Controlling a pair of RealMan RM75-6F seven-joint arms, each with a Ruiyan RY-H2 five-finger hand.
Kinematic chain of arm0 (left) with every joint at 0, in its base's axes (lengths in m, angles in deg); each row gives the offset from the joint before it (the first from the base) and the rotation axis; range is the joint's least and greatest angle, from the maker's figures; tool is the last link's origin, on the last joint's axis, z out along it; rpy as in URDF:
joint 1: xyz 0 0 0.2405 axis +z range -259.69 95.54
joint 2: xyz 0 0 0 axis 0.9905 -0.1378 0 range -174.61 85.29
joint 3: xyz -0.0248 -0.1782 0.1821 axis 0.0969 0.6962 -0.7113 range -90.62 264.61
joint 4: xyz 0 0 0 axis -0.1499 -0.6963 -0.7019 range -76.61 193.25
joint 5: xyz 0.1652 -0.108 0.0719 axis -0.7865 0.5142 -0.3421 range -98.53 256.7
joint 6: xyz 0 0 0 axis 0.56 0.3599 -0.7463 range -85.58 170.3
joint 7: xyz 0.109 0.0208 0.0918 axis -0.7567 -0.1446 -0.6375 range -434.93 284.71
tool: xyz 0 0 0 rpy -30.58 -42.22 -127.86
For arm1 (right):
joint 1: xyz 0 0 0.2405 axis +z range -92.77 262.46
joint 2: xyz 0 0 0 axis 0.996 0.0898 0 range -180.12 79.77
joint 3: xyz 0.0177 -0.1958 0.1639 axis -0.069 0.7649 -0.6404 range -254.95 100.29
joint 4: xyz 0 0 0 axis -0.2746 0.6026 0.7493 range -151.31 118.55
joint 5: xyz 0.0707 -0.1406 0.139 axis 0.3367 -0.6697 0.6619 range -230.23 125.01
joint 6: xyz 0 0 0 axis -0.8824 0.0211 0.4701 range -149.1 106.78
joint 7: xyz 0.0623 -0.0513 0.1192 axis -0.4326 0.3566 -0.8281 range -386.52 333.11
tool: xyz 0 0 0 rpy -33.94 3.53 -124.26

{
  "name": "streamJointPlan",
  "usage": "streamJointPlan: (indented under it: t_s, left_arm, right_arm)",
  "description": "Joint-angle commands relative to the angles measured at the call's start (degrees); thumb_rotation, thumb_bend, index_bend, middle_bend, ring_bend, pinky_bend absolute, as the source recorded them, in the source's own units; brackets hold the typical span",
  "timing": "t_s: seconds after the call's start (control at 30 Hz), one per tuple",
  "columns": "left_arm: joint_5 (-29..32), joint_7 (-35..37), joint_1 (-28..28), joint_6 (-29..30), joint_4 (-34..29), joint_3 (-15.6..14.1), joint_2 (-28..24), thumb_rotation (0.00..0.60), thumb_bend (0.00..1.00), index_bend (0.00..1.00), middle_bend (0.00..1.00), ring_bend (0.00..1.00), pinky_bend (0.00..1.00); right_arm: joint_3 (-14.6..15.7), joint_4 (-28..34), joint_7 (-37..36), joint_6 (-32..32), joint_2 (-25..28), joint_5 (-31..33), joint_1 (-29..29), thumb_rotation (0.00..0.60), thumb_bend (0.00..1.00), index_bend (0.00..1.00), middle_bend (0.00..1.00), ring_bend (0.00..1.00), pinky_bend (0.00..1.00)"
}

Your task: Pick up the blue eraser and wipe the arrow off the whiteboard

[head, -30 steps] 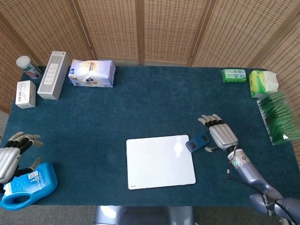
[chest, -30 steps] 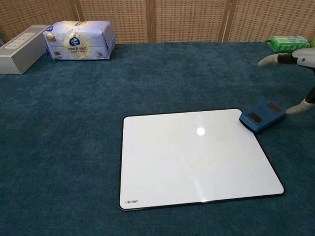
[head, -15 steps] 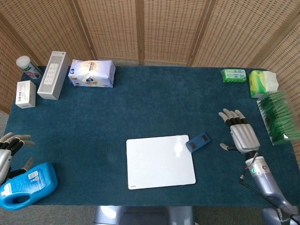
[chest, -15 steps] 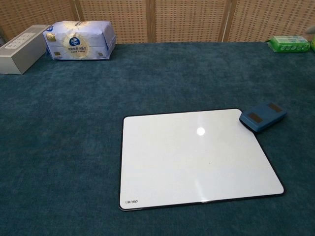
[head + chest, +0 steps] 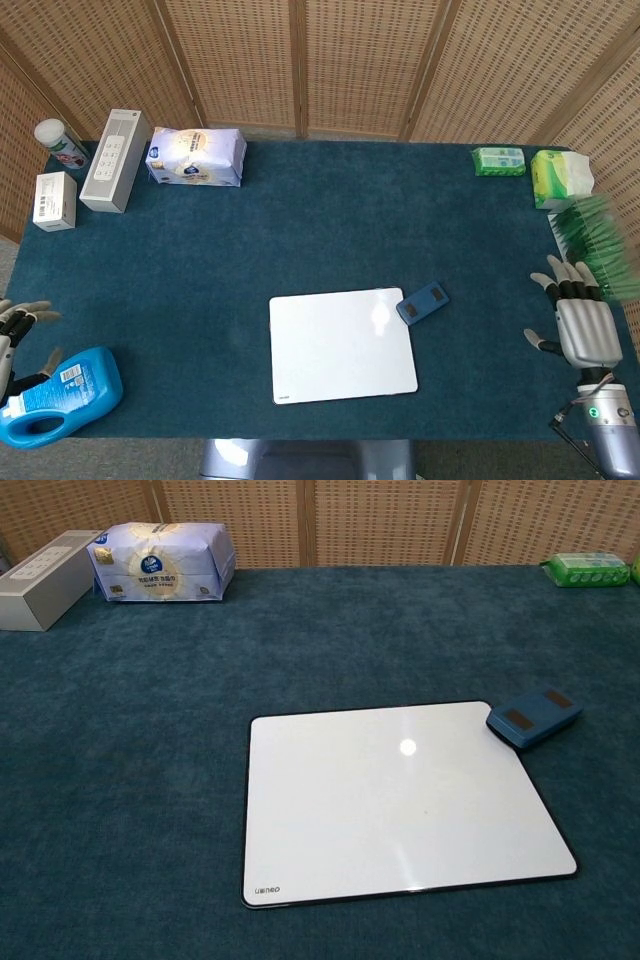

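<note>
A: Where is the flat blue rectangular eraser (image 5: 422, 302)?
B: On the teal counter (image 5: 330, 220), touching the white rectangular whiteboard's (image 5: 341, 344) far right corner.
A: And the robot hands?
B: The right robot hand (image 5: 580, 320) is empty, fingers spread; so is the left robot hand (image 5: 12, 330).

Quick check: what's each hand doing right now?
Left hand: only partly in view at the table edge, fingers apart, holding nothing.
Right hand: open, fingers spread, holding nothing.

The small blue eraser block (image 5: 534, 716) is lying at the upper right corner of the flat white whiteboard (image 5: 400, 800), mid-frame.
</note>
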State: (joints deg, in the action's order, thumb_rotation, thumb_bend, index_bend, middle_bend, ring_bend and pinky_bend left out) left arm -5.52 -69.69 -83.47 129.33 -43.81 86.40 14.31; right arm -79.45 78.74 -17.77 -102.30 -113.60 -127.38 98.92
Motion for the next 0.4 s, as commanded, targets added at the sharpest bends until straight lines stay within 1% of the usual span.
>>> streamJointPlan:
  t_s: [0.03, 0.27, 0.4]
  left_arm:
    - [-0.2, -0.9, 0.4, 0.2, -0.3, -0.3, 0.6, 0.6, 0.43, 0.32, 0.25, 0.2, 0.09]
    - [-1.2, -1.8, 0.9, 1.4, -1.3, -0.1, 1.5, 0.6, 0.43, 0.32, 0.25, 0.2, 0.09]
    - [-0.6, -2.1, 0.4, 0.7, -1.0, 0.6, 2.5, 0.6, 0.43, 0.32, 0.25, 0.2, 0.09]
  right_arm:
    - [0.5, 0.1, -0.5, -1.3, 0.3, -0.6, -1.5, 0.6, 0.16, 0.21, 0.07, 0.0, 0.0]
    - [0.8, -0.7, -3.0, -1.8, 0.3, -1.2, -3.6, 0.6, 0.16, 0.22, 0.07, 0.0, 0.0]
    - [0.5, -1.5, -3.5, -1.1, -0.1, -0.9, -4.0, 0.6, 0.16, 0.22, 0.07, 0.0, 0.0]
